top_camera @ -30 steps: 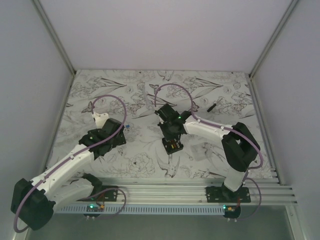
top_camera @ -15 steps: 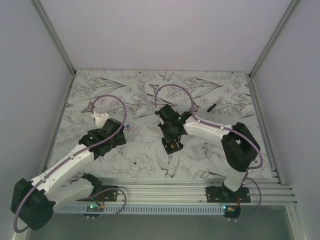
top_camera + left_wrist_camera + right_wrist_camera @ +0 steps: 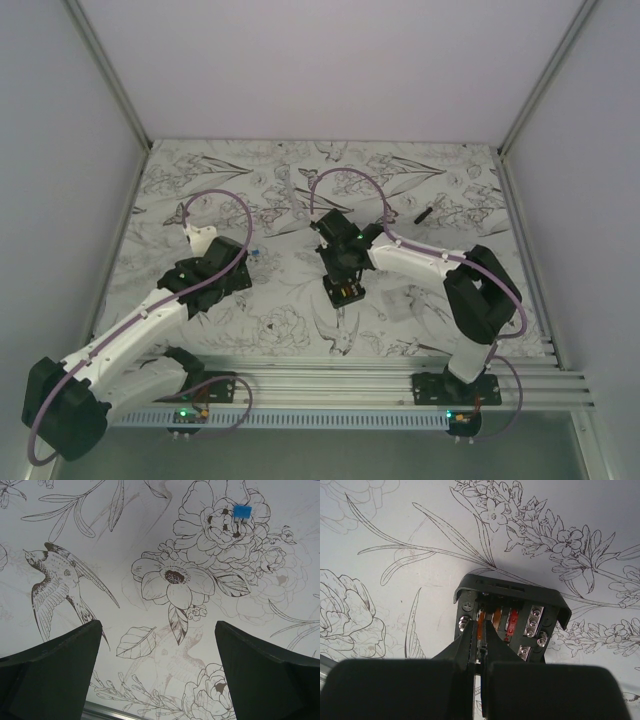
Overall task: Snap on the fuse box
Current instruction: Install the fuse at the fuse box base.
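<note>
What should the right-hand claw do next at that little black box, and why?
Probably press the right gripper a touch down into the fuse box. Its fingers look closed, tips at the box's near edge beside an orange fuse, and the box sits open on the table. Whether they pinch anything cannot be told. The left gripper hangs open, elsewhere.

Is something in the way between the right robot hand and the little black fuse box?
No, nothing visible is in the way. The right hand has its fingertips close together, right at the open fuse box, by its orange pieces.
</note>
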Tool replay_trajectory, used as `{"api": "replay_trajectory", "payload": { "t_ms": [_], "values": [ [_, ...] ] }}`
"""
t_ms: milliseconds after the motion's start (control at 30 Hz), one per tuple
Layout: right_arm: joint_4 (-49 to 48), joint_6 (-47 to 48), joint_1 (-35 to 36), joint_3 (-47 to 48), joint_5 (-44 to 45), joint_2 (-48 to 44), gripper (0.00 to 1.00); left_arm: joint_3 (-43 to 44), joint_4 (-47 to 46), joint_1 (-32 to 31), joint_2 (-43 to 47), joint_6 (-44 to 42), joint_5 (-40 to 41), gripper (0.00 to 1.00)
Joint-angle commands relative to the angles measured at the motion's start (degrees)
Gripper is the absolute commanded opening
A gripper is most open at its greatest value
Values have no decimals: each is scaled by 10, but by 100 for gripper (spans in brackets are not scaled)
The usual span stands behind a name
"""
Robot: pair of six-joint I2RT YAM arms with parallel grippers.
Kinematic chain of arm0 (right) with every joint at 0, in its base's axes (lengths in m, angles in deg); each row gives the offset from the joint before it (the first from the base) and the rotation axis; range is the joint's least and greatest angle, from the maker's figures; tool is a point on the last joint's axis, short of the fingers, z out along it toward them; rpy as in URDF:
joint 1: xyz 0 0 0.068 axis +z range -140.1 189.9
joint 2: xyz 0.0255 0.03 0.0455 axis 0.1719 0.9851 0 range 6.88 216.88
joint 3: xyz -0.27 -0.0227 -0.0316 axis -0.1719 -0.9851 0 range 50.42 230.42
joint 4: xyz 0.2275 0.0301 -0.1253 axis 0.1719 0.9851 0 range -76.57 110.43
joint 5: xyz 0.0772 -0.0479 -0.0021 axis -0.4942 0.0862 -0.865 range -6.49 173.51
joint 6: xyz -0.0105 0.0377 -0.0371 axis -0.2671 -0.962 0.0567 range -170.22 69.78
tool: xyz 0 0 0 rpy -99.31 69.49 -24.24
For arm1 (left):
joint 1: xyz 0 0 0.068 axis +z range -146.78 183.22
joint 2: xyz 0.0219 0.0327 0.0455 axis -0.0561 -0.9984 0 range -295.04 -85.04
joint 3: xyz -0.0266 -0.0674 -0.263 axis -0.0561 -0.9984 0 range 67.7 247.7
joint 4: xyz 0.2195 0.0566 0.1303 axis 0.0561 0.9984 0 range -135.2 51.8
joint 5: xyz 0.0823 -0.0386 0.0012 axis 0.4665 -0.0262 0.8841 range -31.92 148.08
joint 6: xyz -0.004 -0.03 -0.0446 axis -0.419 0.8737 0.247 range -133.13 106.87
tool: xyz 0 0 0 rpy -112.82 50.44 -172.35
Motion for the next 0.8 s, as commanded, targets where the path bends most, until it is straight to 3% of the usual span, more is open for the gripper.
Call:
{"api": "replay_trajectory", "payload": {
  "t_ms": [0, 767],
  "values": [
    [-10, -13, -3, 0, 0, -21, 0, 3, 20, 4, 7, 3, 1, 100],
    [-16, -15, -3, -6, -8, 17, 0, 3, 20, 4, 8, 1, -2, 100]
  ]
}}
